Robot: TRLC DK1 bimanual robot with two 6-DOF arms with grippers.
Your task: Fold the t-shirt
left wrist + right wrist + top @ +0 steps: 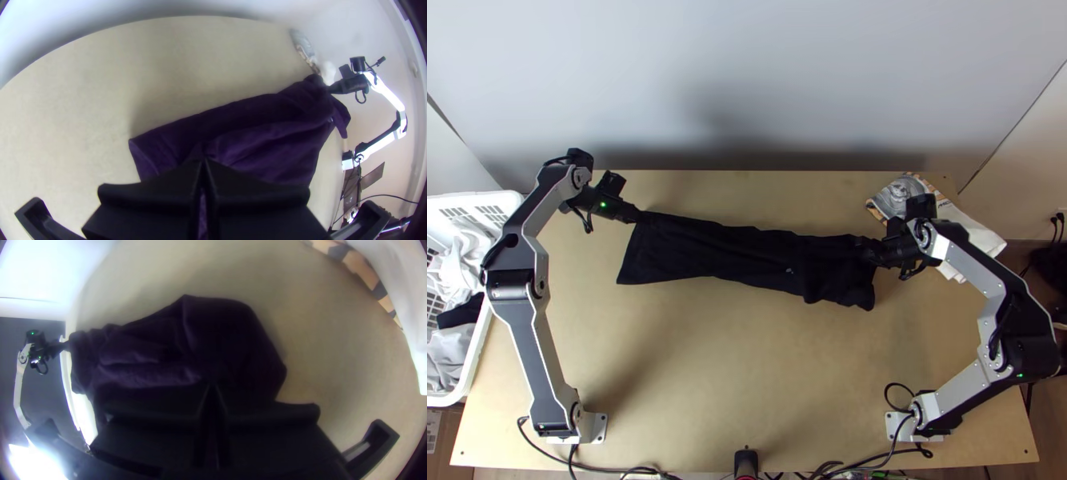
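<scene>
My left jaws point(641, 216), my right jaws point(865, 248), clamped on opposite ends of a dark t-shirt point(747, 252), long across the bench point(707, 368)

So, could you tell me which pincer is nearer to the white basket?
Left. The left pincer holds the end of the t-shirt towards the white basket; the right pincer is at its opposite end, well across the table.

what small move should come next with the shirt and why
I'd ease the right hand slightly away from the left hand before folding further: each seems to grip the dark t-shirt near one end, and its long, narrow strip looks rumpled and uneven towards the right hand.
</scene>
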